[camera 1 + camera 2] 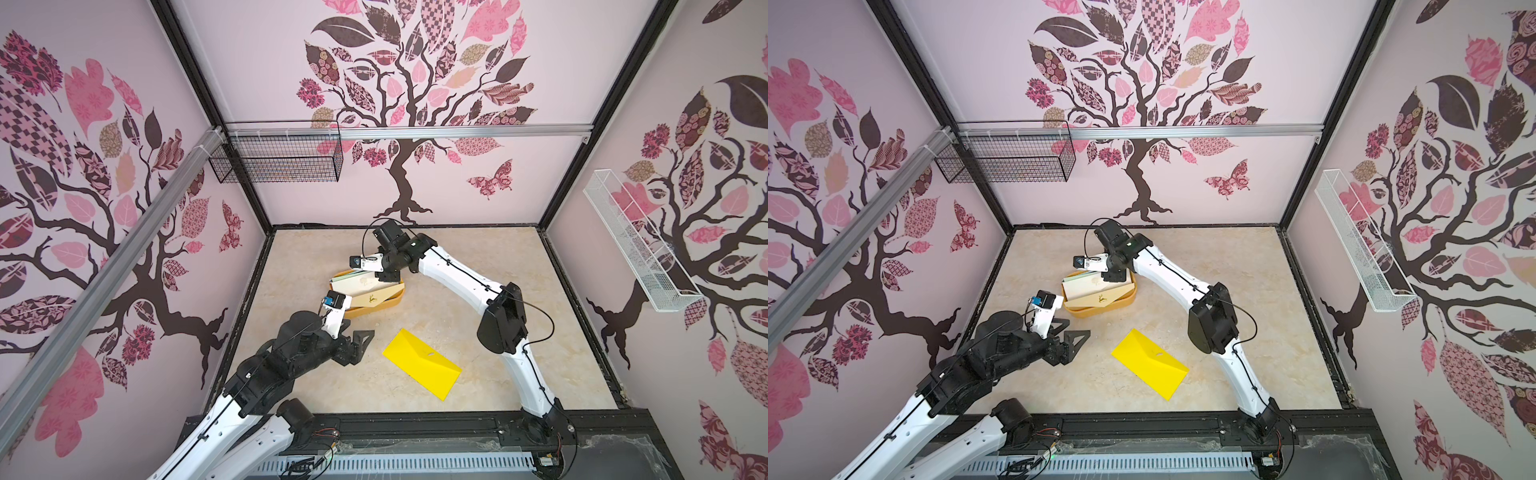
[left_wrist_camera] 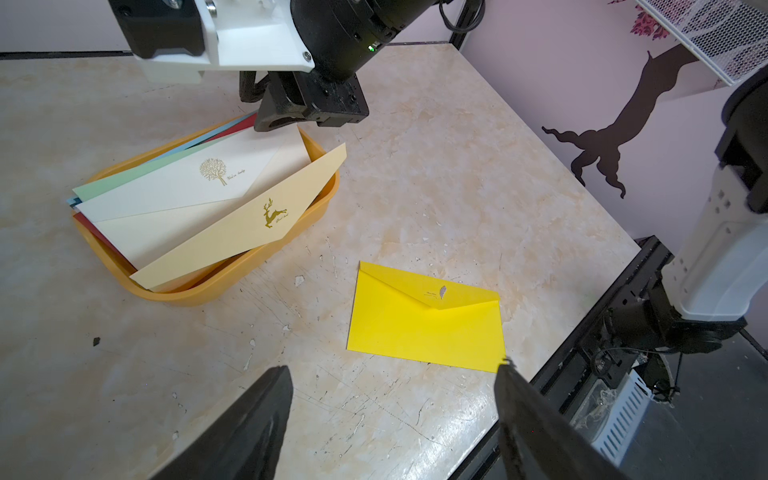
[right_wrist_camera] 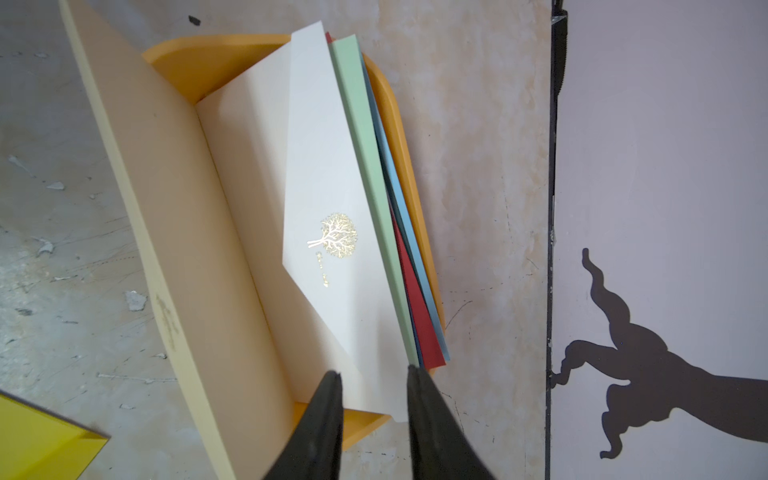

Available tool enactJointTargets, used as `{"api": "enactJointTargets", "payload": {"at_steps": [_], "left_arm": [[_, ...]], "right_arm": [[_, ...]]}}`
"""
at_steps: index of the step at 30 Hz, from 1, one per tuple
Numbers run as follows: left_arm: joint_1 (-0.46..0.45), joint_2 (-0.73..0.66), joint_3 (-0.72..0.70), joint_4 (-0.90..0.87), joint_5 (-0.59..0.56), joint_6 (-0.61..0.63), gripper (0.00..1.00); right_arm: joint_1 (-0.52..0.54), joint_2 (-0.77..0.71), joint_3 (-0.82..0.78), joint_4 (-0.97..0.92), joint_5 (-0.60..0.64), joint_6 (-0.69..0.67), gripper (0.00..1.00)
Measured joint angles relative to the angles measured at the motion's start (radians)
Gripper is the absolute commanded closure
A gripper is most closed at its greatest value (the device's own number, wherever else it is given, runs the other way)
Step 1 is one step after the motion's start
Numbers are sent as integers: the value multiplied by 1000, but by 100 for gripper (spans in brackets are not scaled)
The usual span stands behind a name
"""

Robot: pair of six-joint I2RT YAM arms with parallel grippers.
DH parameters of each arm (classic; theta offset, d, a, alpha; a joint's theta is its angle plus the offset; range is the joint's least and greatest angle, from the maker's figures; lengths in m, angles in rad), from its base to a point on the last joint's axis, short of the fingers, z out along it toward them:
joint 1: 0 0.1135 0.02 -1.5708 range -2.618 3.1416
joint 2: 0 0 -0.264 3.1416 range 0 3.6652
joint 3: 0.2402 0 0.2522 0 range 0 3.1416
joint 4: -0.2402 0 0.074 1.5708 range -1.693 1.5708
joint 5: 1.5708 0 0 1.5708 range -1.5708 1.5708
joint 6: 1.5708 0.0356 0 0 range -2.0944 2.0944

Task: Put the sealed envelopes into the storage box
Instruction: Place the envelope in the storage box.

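Observation:
The orange storage box (image 1: 397,300) (image 2: 199,296) sits mid-table and holds several sealed envelopes. A white one with a gold tree (image 3: 324,187) lies on top of pale green, blue and red ones. A tan envelope with a gold deer (image 2: 249,232) (image 1: 374,297) leans slanted over the box's near rim. One yellow envelope (image 1: 419,363) (image 2: 424,328) lies flat on the table in front. My right gripper (image 3: 374,372) (image 1: 387,277) hovers over the box's far end, jaws slightly apart, gripping nothing. My left gripper (image 2: 395,368) (image 1: 359,347) is wide open and empty above the table, left of the yellow envelope.
A black wire basket (image 1: 282,158) hangs on the back wall at the left. A white wire basket (image 1: 636,245) hangs on the right wall. A black rail (image 1: 415,419) borders the table's front edge. Walls close in the other three sides.

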Motion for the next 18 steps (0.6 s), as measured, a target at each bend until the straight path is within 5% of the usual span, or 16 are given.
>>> {"api": "enactJointTargets", "payload": {"at_steps": [7, 18], "left_arm": [[0, -27, 0, 0, -15, -1, 20], [0, -95, -2, -1, -98, -15, 21]], "right_arm": [[-23, -76, -164, 72, -127, 205, 100], [-49, -449, -674, 201, -332, 447, 100]]}}
